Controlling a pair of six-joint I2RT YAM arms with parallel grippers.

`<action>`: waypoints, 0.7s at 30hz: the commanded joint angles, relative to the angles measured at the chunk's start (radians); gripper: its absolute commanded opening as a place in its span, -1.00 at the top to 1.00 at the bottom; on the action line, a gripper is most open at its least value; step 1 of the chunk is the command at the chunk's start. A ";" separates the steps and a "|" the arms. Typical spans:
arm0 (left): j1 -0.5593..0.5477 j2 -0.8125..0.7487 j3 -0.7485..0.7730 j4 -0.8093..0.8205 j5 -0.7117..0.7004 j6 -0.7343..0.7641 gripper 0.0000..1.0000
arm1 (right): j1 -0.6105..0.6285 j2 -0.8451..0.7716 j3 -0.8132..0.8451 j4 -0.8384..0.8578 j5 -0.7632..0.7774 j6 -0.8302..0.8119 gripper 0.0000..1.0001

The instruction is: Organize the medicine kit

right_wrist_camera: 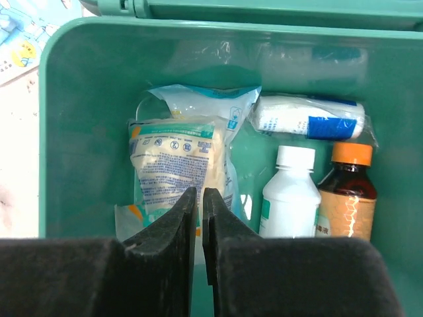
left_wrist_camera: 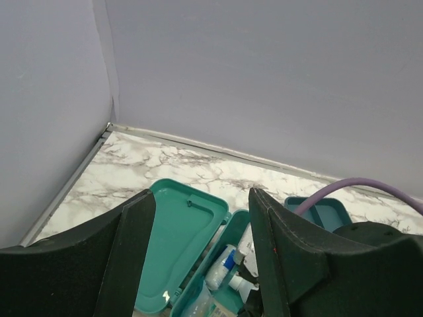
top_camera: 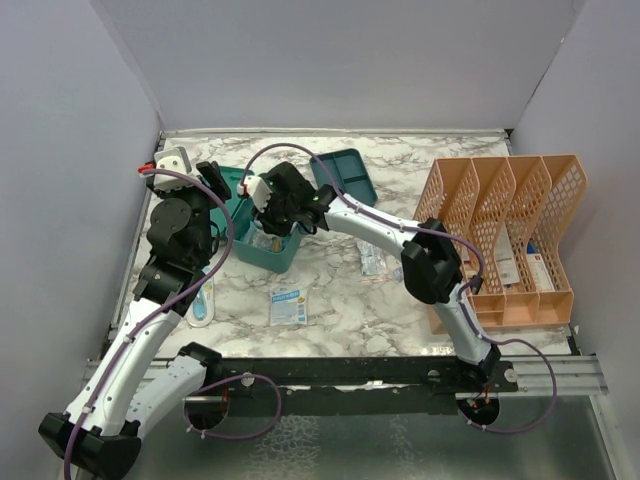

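The teal medicine kit stands open at the left middle of the table, its lid laid back and its divided insert tray lying apart behind it. Inside the kit lie sealed packets, a bandage roll, a white bottle and a brown bottle with an orange cap. My right gripper hangs over the packets with its jaws nearly touching and nothing between them. My left gripper is open above the lid, holding nothing.
An orange mesh file rack with some boxes in it fills the right side. A blue-and-white packet and a slim blue-white item lie in front of the kit. Another clear packet lies under my right arm. Walls enclose the table.
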 commanded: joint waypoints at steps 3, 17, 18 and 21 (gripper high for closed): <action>0.001 0.006 0.026 0.016 -0.026 0.019 -0.24 | 0.005 0.037 0.058 0.020 0.017 0.065 0.62; 0.001 0.050 -0.006 -0.087 0.109 -0.081 -0.28 | -0.016 -0.037 0.074 -0.028 0.126 0.346 0.33; 0.001 0.056 -0.010 -0.105 0.133 -0.089 -0.29 | -0.022 -0.060 0.047 -0.004 0.147 0.375 0.33; 0.001 0.080 -0.009 -0.172 0.207 -0.111 -0.32 | -0.042 -0.161 -0.070 0.091 0.194 0.461 0.33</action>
